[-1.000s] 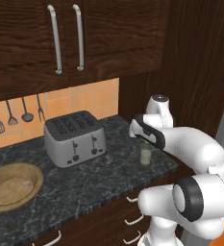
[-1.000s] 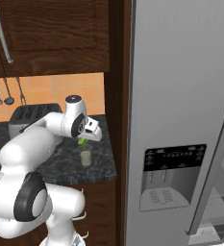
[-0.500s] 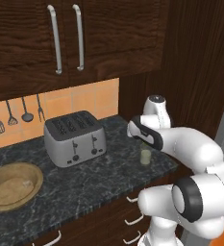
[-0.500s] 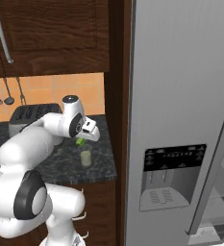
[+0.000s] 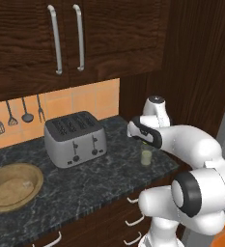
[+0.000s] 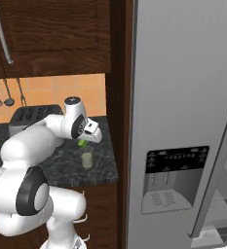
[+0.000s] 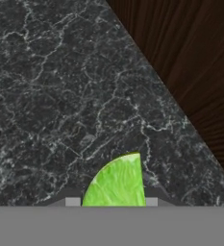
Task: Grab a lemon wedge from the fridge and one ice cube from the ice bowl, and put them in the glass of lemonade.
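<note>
Dark wood cabinets (image 5: 85, 38) hanging over black marble counter (image 5: 85, 178). Orange tile backsplash (image 5: 85, 99) running behind. Utensils (image 5: 17, 113) hanging on wall. Drawers (image 5: 119, 219) sitting below counter.

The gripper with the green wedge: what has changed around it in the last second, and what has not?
Almost nothing has visibly changed. The gripper holds the lemon wedge just above the glass, as before; any shift of the hand is too small to tell. The glass, the toaster, the wooden bowl and the fridge have stayed in place, and the base has not moved.
</note>
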